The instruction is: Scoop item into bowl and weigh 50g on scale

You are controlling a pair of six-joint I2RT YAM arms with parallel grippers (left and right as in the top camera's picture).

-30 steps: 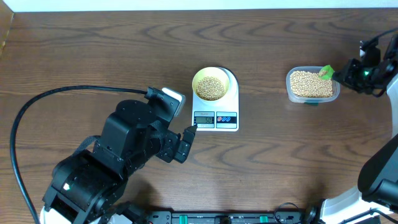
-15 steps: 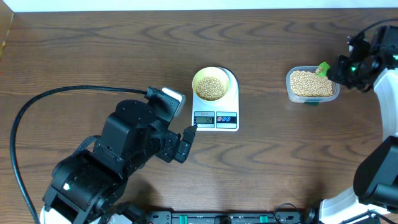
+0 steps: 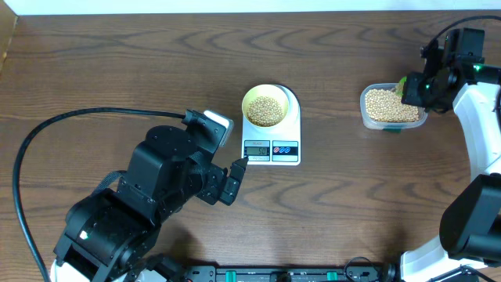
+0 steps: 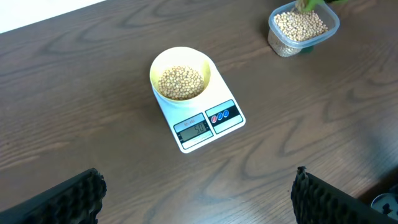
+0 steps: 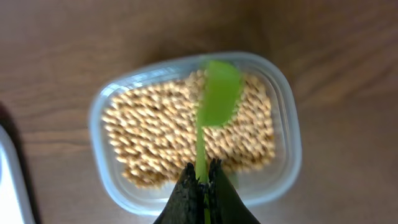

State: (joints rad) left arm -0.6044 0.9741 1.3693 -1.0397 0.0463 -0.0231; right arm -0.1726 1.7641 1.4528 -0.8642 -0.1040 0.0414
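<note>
Scale sat mid-bench, with the display and three buttons on its front edge. The digits looked like 50. Bowl stood upright on the scale's platform, holding a layer of beans. Clear tub stood on the bench well apart to the right of the scale, about level with the platform. It held a bigger lot of beans.

Left jaws: wide apart, nothing between them. Left wrist view showed the two pads at the bottom corners, with the scale ahead of the gap between them. From overhead, the left arm sat front-left of the scale. One fingertip was just beside the scale's front-left corner in that view, but high above it, not touching. Black cable looped further left of the scale.

Right jaws: clamped tight on the handle of a green scoop. The scoop head pointed away from me, over the tub's beans, right of the scale. It was motion-blurred, so I couldn't tell whether it touched the beans or carried any. Right arm hung at the tub's side away from the scale.
</note>
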